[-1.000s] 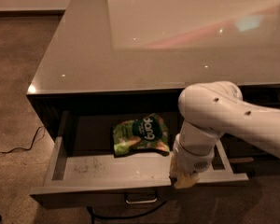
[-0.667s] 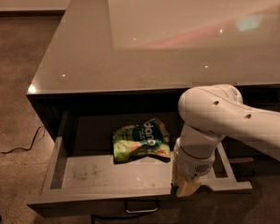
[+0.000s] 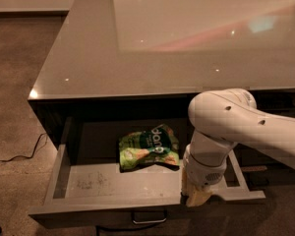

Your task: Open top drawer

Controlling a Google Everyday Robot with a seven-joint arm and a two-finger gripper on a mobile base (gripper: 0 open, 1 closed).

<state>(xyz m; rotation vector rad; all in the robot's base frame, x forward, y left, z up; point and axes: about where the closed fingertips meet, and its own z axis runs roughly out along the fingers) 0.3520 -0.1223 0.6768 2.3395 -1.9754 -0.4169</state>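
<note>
The top drawer (image 3: 103,182) stands pulled well out from under the counter, showing pale grey walls and floor. Its small metal bar handle (image 3: 149,217) shows just below the front edge, near the bottom of the camera view. My gripper (image 3: 195,196) hangs from the white arm (image 3: 226,127) at the right part of the drawer's front wall, right of the handle and touching or just above the rim. A green snack bag (image 3: 148,147) lies inside the drawer, left of the arm.
A glossy grey countertop (image 3: 137,48) covers the cabinet above the drawer. Speckled brown floor (image 3: 14,82) spreads to the left, with a dark cable (image 3: 19,156) lying on it near the cabinet's left side. Dark cabinet fronts continue to the right.
The drawer has slid further out toward the camera, and the arm's wrist and gripper have come forward with its front edge. The bag rode along inside.
</note>
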